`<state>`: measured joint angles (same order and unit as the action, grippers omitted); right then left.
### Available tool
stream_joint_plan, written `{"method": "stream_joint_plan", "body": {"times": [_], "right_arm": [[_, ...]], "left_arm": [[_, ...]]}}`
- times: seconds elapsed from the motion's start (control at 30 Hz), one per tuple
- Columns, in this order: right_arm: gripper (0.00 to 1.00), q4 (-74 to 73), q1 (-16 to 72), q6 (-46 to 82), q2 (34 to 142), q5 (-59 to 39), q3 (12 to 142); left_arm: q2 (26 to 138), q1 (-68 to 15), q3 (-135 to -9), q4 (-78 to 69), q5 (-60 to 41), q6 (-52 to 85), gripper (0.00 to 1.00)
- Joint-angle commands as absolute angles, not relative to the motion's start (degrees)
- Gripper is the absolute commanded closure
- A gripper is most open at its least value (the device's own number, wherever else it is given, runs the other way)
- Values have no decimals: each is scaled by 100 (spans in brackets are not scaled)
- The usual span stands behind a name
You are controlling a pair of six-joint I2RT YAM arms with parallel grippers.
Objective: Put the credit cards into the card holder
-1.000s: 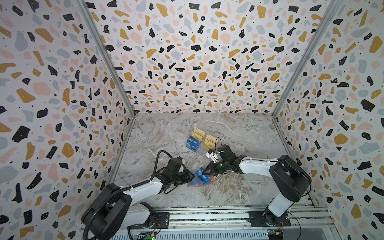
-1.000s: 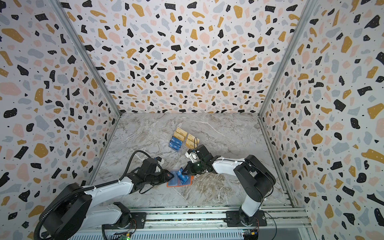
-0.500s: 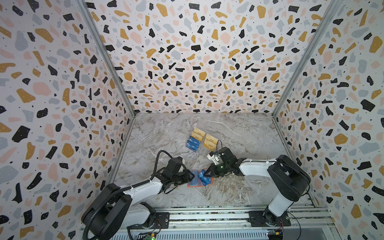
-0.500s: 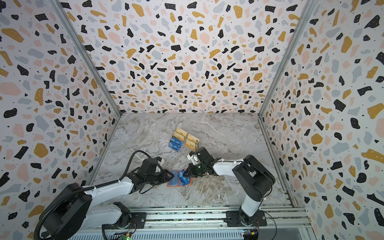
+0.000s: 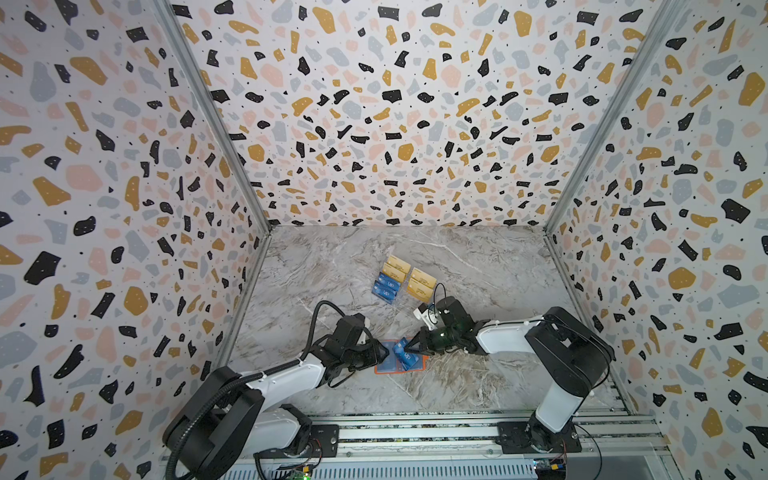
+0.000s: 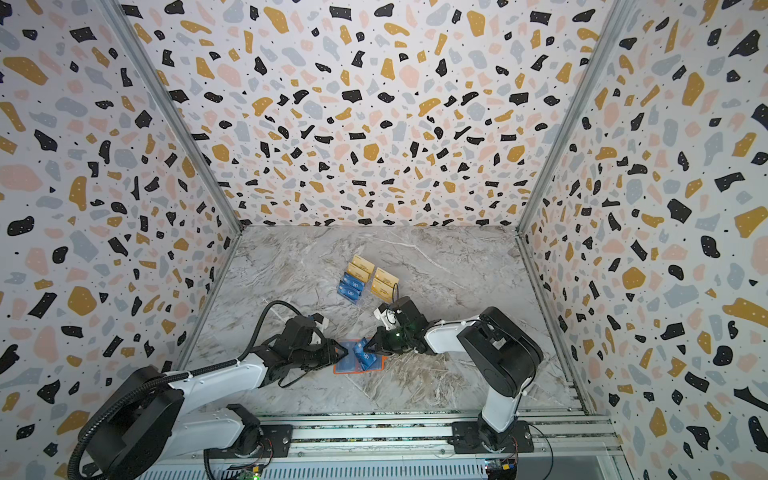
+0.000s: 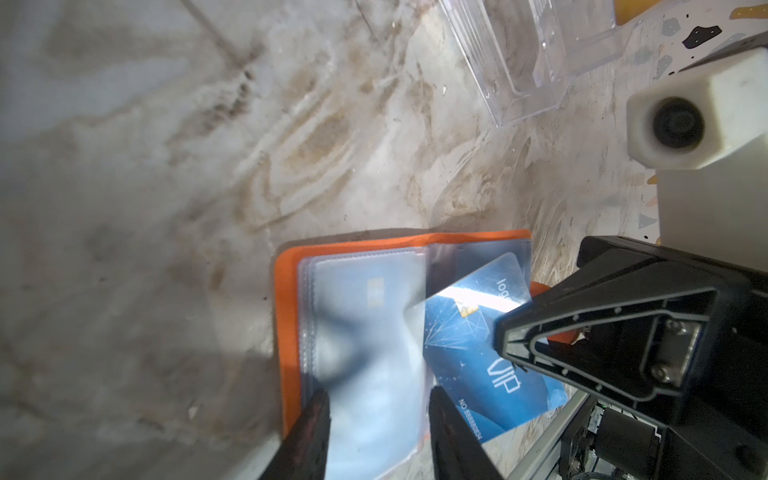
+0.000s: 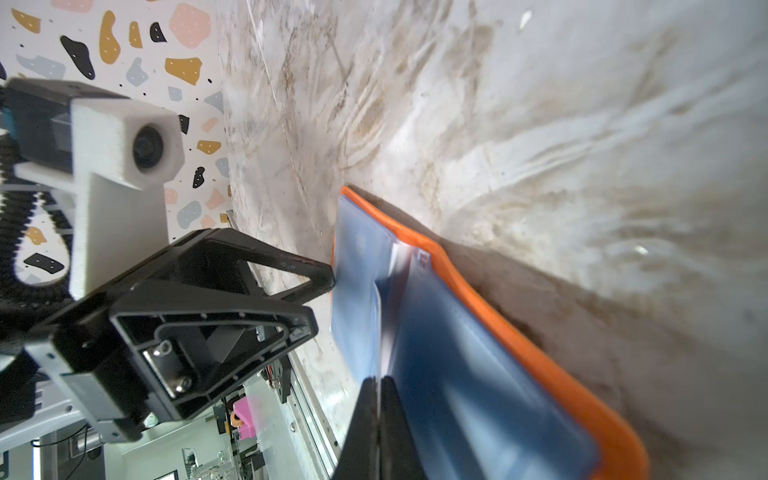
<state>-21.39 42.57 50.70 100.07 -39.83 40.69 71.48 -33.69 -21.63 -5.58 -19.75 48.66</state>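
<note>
The orange card holder (image 5: pixel 382 371) (image 6: pixel 340 371) lies open at the table's front centre, clear sleeves up. My left gripper (image 5: pixel 385 353) (image 6: pixel 343 353) (image 7: pixel 379 436) is open, its fingers (image 7: pixel 309 440) standing on the holder's left page (image 7: pixel 365 332). My right gripper (image 5: pixel 411 345) (image 6: pixel 372 347) (image 8: pixel 379 386) is shut on the edge of a blue VIP credit card (image 5: pixel 405 358) (image 7: pixel 478 357). That card tilts over the holder's right page (image 7: pixel 478 253), its far corner at the sleeve. More credit cards, gold (image 5: pixel 422 283) and blue (image 5: pixel 386 289), stand further back.
A clear acrylic tiered rack (image 5: pixel 390 300) (image 6: pixel 355 300) (image 7: pixel 536 62) holds those cards behind the holder at mid-table. Patterned walls close the left, right and back sides. A metal rail (image 5: pixel 415 432) runs along the front edge.
My right gripper has stayed about in place with the blue card over the holder. The left gripper has stayed on the holder.
</note>
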Motion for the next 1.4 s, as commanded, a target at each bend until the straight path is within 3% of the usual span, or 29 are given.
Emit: {"method": "stream_joint_plan", "body": {"times": [0.0,1.07,1.37], "right_arm": [[100,-2760,4356,5436,10107,-3784,3913],[100,-5480,4787,6703,10913,-2767,3208],[100,-5624,4975,6835,10751,-2271,3038]], "left_arm": [[7142,-3353,-2092,-560,-2069,4852,58],[7110,-3357,-1993,-581,-2177,4872,62],[7099,-3356,-1940,-624,-2171,4915,63]]}}
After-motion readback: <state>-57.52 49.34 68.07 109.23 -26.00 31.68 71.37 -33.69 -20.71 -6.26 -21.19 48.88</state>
